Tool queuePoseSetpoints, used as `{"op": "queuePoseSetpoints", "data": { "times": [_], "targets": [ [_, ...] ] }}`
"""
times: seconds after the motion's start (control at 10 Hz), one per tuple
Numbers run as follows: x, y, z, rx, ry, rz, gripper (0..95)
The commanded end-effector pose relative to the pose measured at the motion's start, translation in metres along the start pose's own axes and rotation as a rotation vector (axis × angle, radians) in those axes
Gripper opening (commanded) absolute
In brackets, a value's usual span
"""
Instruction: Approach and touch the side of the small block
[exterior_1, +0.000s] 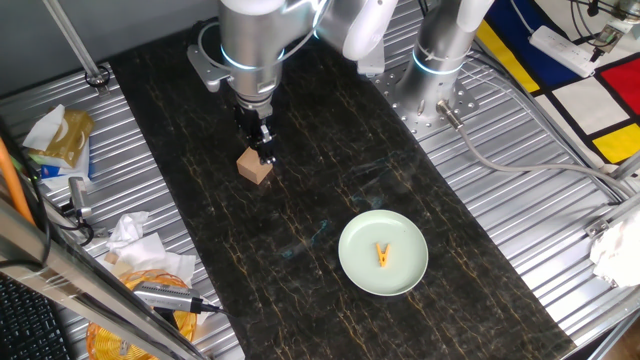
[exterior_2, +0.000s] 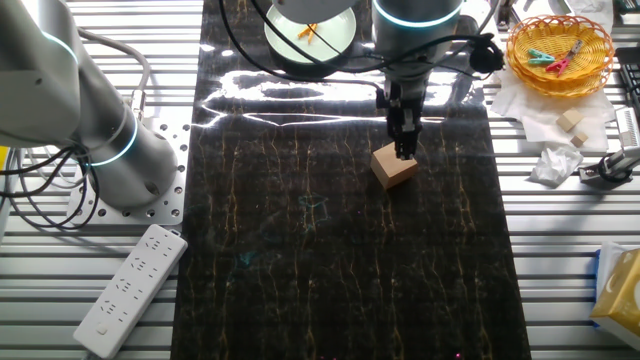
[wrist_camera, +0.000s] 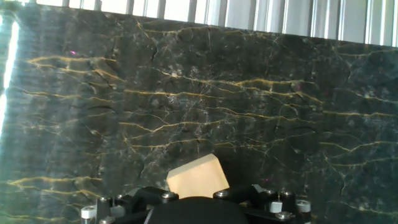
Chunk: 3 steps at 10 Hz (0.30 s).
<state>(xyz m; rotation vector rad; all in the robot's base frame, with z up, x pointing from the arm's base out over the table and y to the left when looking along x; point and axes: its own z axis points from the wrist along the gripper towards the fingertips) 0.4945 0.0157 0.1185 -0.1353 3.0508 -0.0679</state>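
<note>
The small block (exterior_1: 254, 168) is a tan wooden cube on the dark marble mat. It also shows in the other fixed view (exterior_2: 395, 168) and at the bottom middle of the hand view (wrist_camera: 198, 177), partly hidden by the hand's body. My gripper (exterior_1: 264, 153) points down, with its fingers wide apart and nothing held. Its tips hang well above the block and do not touch it (exterior_2: 403, 151). The fingertips are hidden in the hand view.
A pale green plate (exterior_1: 355, 275) holding a yellow-orange clothespin (exterior_1: 383, 255) lies on the mat away from the block. A second arm's base (exterior_1: 440, 60) stands beside the mat. Crumpled wrappers and tools (exterior_1: 140, 270) lie off the mat. A wicker basket (exterior_2: 520, 60) and a power strip (exterior_2: 130, 290) lie off it too.
</note>
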Motion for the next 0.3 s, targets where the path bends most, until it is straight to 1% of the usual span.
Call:
{"op": "queuePoseSetpoints", "data": {
  "times": [0.1,0.3],
  "targets": [
    [-0.0006,0.0003,0.0001,-0.002,0.001,-0.002,76.0],
    [-0.0006,0.0003,0.0001,-0.002,0.006,-0.006,76.0]
  ]
}}
